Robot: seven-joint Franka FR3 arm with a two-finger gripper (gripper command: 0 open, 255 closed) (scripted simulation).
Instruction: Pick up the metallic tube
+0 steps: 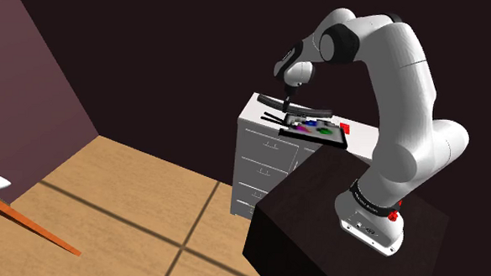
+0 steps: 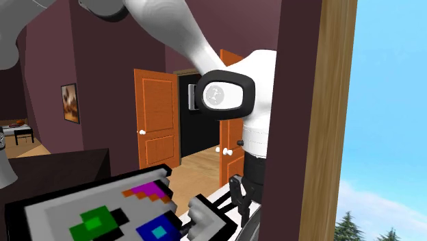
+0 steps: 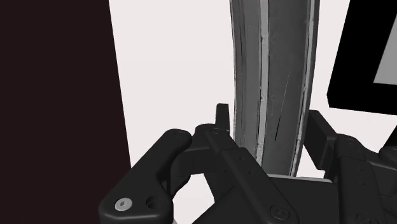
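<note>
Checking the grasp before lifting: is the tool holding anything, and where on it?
Nothing; the tool's open fingers stand either side of the dark grey tube, partway along it.

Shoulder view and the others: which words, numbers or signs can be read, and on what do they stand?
Dark band at the arm's base: pale lettering, too small to read.
Joint cap: small emblem, no legible letters.
Grey tube: scratches only.
No text is readable anywhere.

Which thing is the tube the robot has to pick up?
Find the white chest of drawers beside the robot's dark stand. On its top, next to a black-framed board with coloured patches, lies the tube: long, thin, dark grey and slightly bent, and the black gripper is open around it.
</note>
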